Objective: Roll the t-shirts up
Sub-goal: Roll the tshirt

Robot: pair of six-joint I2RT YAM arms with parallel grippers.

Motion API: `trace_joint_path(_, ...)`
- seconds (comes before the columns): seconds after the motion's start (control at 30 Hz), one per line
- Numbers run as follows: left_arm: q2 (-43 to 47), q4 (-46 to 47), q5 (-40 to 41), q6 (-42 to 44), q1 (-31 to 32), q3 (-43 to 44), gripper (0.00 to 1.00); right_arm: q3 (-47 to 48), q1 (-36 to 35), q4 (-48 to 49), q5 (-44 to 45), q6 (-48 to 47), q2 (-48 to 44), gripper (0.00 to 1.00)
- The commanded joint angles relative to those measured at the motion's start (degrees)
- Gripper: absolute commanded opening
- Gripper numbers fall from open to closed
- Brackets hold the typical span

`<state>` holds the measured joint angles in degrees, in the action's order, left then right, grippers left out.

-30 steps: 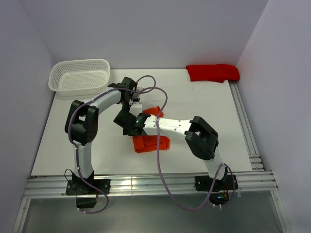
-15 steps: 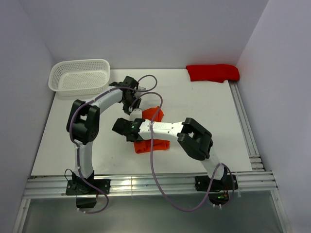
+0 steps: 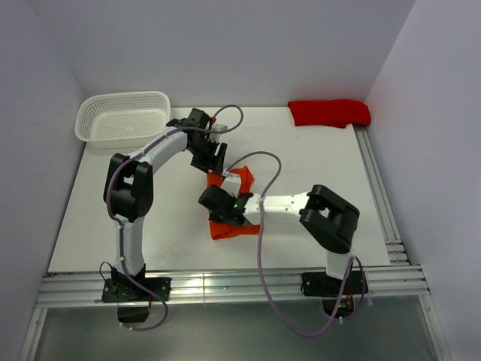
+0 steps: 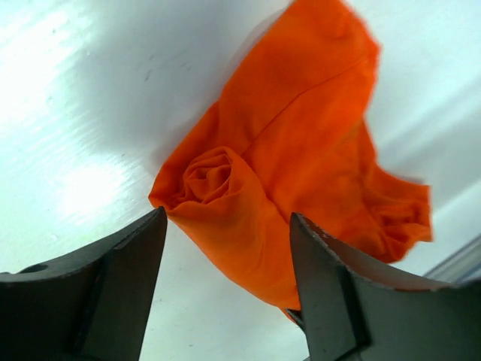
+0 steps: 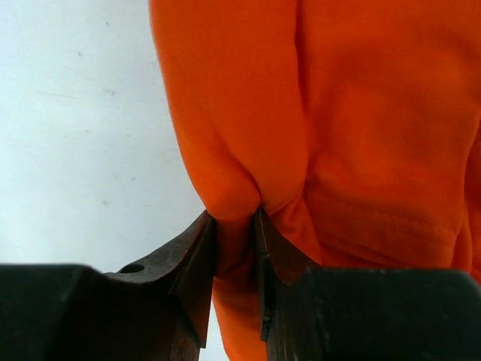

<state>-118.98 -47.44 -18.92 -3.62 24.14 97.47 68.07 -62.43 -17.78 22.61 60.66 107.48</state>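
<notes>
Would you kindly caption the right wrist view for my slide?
Right gripper pinching a fold of the orange t-shirt on the white table.

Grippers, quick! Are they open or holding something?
Left gripper: open, holding nothing.
Right gripper: jaws shut on a fold of the orange t-shirt.

My orange t-shirt (image 4: 301, 173) is bright and plain, with no print, and shades to a deeper orange in its folds. The red t-shirt (image 3: 329, 113) at the far right is a darker, plain red. My left hand (image 4: 227, 218) and right hand (image 5: 234, 218) have dark grey, almost black fingers. My left arm (image 3: 161, 150) and right arm (image 3: 282, 204) are white with black joints, and the cables (image 3: 259, 256) are dull purple. The worktop (image 3: 316, 173) is glossy white. The basket (image 3: 124, 119) at the far left is white with a fine grid of holes. The walls (image 3: 240, 53) are pale lilac-grey.
</notes>
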Motion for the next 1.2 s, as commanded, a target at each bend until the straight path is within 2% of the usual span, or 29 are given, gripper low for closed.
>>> trace_joint_path(0.0, 4.2, 1.3, -8.4, 1.2, -1.6, 2.3, 0.72, -11.5, 2.7, 14.1, -10.8, 4.5, -4.1, 0.21)
trace_joint_path(0.13, 7.8, 4.6, -14.3, 2.2, -4.4, -1.2, 0.74, -23.9, 6.9, 32.6, -18.4, 8.8, -8.2, 0.21)
trace_joint_path(0.17, 8.1, 5.1, -16.7, 2.6, -4.9, -3.3, 0.74, -28.3, 7.7, 39.8, -19.5, 10.0, -8.9, 0.22)
trace_joint_path(0.27, 9.6, 8.0, -20.4, 4.9, -6.6, -8.4, 0.74, -33.7, 10.5, 51.2, -24.9, 12.9, -7.4, 0.22)
trace_joint_path(0.33, 10.1, 9.8, -21.2, 5.7, -6.7, -11.2, 0.74, -35.4, 11.8, 55.6, -27.4, 14.8, -6.0, 0.22)
trace_joint_path(0.47, 9.6, 16.2, -22.0, 6.1, -6.7, -19.0, 0.75, -39.4, 12.7, 71.7, -32.2, 20.4, 0.7, 0.22)
trace_joint_path(0.57, 9.6, 22.3, -22.7, 5.1, -6.7, -23.6, 0.75, -40.7, 13.1, 78.0, -33.7, 22.7, 4.2, 0.21)
trace_joint_path(0.73, 9.6, 28.8, -21.3, 2.0, -6.7, -27.0, 0.75, -41.5, 13.0, 77.1, -33.3, 22.9, 4.2, 0.21)
trace_joint_path(0.8, 9.4, 29.5, -20.3, 1.2, -6.5, -27.2, 0.73, -40.7, 13.1, 72.9, -32.9, 21.7, 3.4, 0.21)
trace_joint_path(0.87, 9.2, 29.5, -17.4, 0.0, -6.1, -26.8, 0.67, -39.3, 13.1, 67.1, -32.4, 19.9, 1.9, 0.21)
trace_joint_path(0.9, 9.3, 28.8, -15.7, -0.1, -6.0, -26.4, 0.64, -38.8, 13.0, 65.0, -32.0, 19.1, 1.2, 0.22)
trace_joint_path(0.93, 9.4, 27.2, -13.4, -0.4, -5.3, -25.9, 0.56, -38.4, 13.0, 62.7, -31.1, 18.4, -0.2, 0.22)
trace_joint_path(0.97, 9.4, 26.2, -8.7, -0.3, -4.6, -25.1, 0.51, -37.0, 13.1, 56.7, -30.3, 16.4, -1.0, 0.24)
trace_joint_path(1.0, 9.6, 25.6, -6.9, -0.3, -3.9, -24.9, 0.46, -36.0, 13.0, 53.1, -29.3, 15.3, -1.9, 0.29)
trace_joint_path(1.03, 10.5, 25.0, -4.7, -0.4, -2.7, -24.8, 0.36, -34.0, 13.0, 49.5, -27.2, 14.3, -3.7, 0.31)
trace_joint_path(1.07, 10.9, 23.7, -1.0, -0.5, -2.1, -24.7, 0.31, -33.1, 12.8, 42.9, -25.8, 12.2, -4.6, 0.34)
trace_joint_path(1.1, 11.1, 22.9, 0.3, -0.3, -1.6, -24.3, 0.28, -32.1, 12.3, 39.8, -24.5, 11.2, -5.3, 0.41)
trace_joint_path(1.17, 11.1, 20.5, 3.6, -0.2, -0.2, -23.4, 0.19, -29.2, 11.9, 31.4, -20.8, 8.7, -7.7, 0.48)
